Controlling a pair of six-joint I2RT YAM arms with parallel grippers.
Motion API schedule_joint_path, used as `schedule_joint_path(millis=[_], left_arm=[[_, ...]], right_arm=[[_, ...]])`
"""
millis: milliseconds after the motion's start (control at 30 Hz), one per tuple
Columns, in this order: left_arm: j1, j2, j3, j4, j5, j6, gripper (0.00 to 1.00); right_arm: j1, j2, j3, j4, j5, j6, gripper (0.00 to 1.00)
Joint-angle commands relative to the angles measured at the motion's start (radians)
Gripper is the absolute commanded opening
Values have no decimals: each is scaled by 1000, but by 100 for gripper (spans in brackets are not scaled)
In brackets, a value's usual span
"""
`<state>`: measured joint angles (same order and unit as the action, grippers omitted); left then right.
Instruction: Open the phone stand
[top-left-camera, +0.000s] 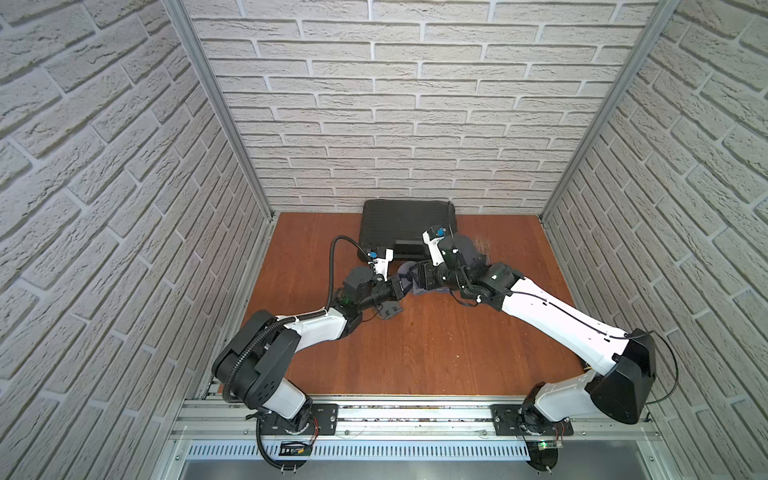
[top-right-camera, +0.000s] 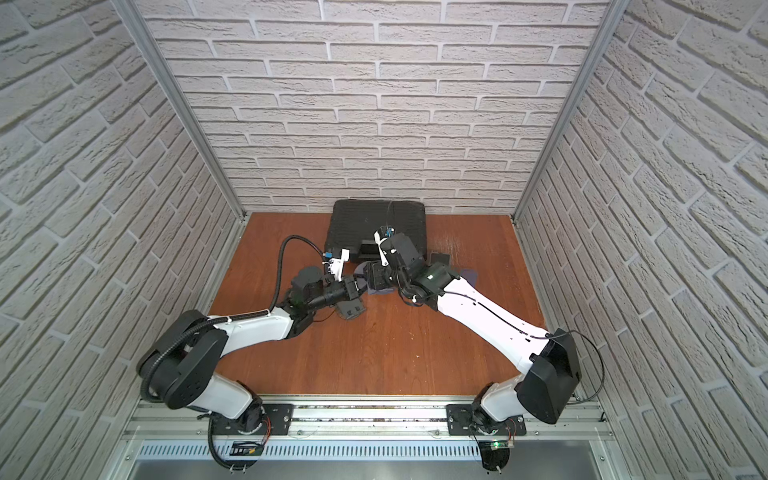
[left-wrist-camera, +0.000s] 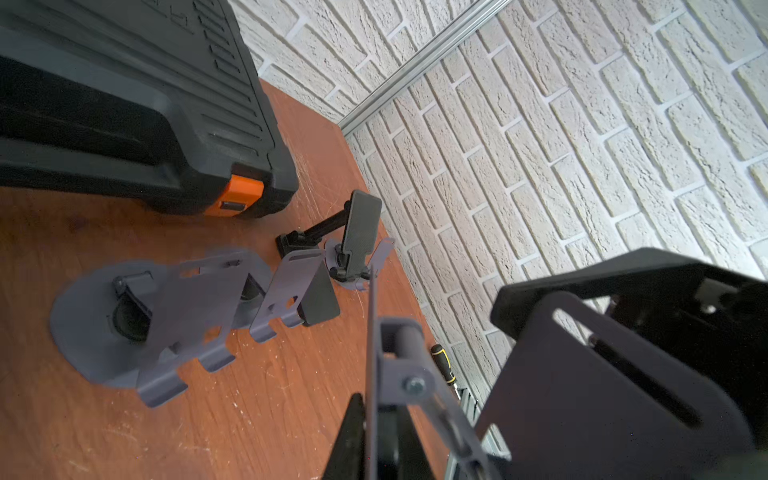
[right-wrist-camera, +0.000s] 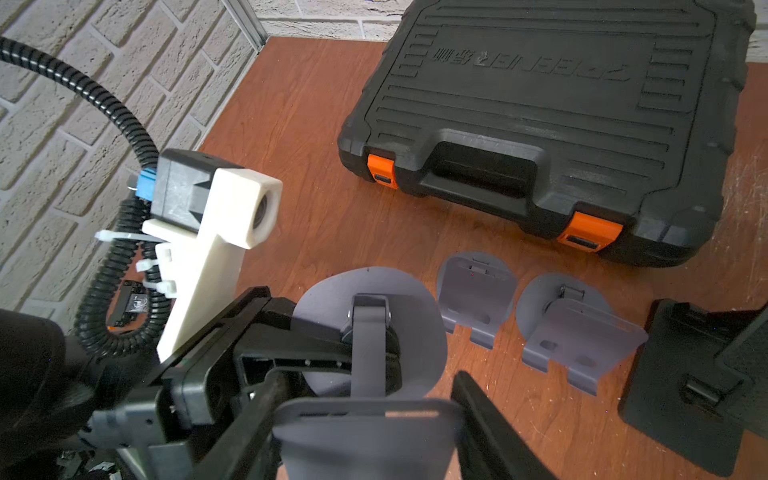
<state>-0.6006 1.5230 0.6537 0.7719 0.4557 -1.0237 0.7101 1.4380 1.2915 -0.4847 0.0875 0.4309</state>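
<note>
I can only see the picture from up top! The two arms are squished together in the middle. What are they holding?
Observer: A grey phone stand. The wrist views show the left gripper shut on the edge of its round base.
Operator: What's the other arm doing?
Observer: The right gripper clamps the stand's flat plate across its width. The plate sits at an angle, hinged to the base.
Operator: Is anything hiding under that arm?
Observer: Yes. A second grey stand, a third grey stand and a black stand sit on the table, in front of the black case.
</note>
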Motion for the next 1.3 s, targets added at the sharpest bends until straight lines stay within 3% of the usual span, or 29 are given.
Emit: schedule_joint_path(millis=[0, 767, 1267], left_arm=[[130, -4, 41, 16, -227, -127, 0], [170, -13, 50, 56, -154, -215, 0], [150, -6, 38, 21, -117, -180, 0]], right_arm=[[56, -73, -52, -221, -70, -29, 16], [135, -201, -296, 12, 32, -60, 14], [136, -116, -176, -43, 68, -41, 17]])
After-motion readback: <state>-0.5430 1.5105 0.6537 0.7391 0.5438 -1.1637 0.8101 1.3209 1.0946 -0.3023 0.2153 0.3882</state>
